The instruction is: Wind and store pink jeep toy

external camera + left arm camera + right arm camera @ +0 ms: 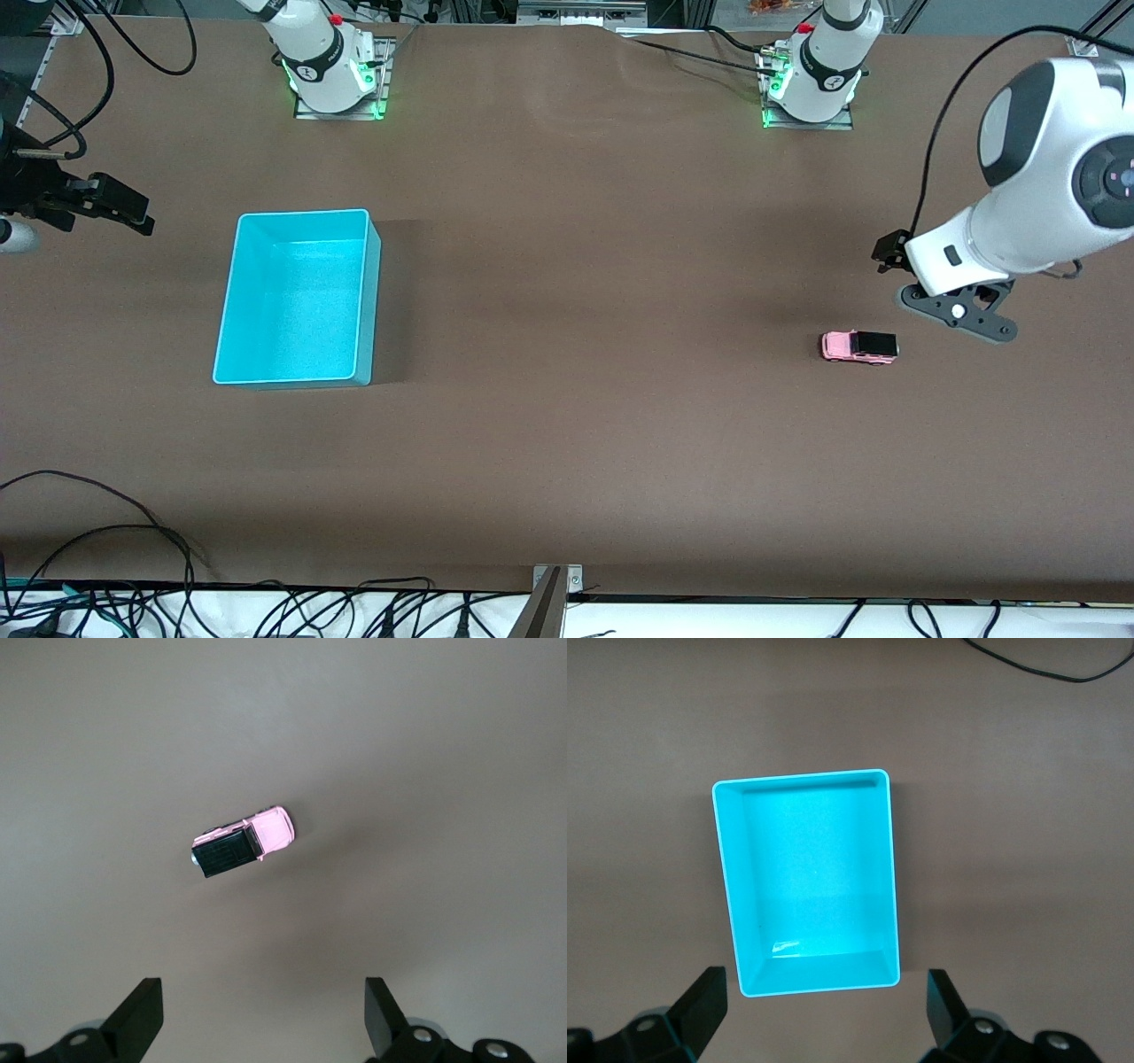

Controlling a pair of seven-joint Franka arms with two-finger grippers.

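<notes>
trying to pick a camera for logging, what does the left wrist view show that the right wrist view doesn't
Only the left wrist view shows the jeep, upright on the bare table, with the left end effector open above it. Only the right wrist view shows the bin, nothing inside it, a cable on the table, and the right end effector, also open. Both share the brown table and a pair of spread dark fingertips at the picture's lower edge.
</notes>
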